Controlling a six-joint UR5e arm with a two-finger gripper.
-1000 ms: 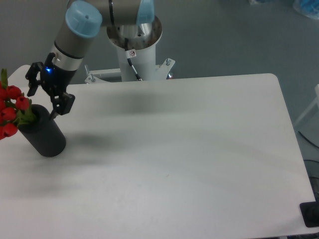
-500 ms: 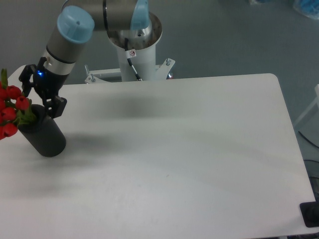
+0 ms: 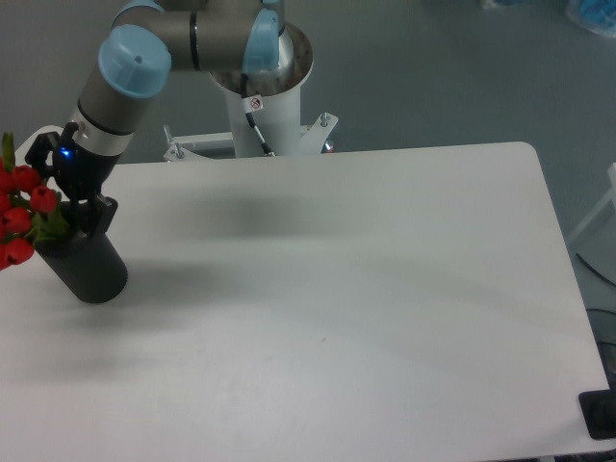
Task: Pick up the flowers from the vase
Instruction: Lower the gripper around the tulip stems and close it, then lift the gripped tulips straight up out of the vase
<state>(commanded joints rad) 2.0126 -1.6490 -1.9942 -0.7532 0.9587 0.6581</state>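
Observation:
The black vase (image 3: pixel 89 265) leans on the table's far left. Red flowers (image 3: pixel 21 214) with green leaves stick out of its mouth toward the left edge of the view, partly cut off. My gripper (image 3: pixel 69 197) hangs open just above the vase's mouth, beside the stems. One finger (image 3: pixel 101 214) is at the vase's upper right rim, the other nearer the red buds. Nothing is held between them.
The arm's white pedestal base (image 3: pixel 265 91) stands behind the table's back edge. The white table (image 3: pixel 337 308) spreads to the right. A dark object (image 3: pixel 602 414) sits at the bottom right corner.
The gripper has moved left and slightly down, from beside the vase's right rim to right over its mouth next to the flowers. Vase and flowers have not moved.

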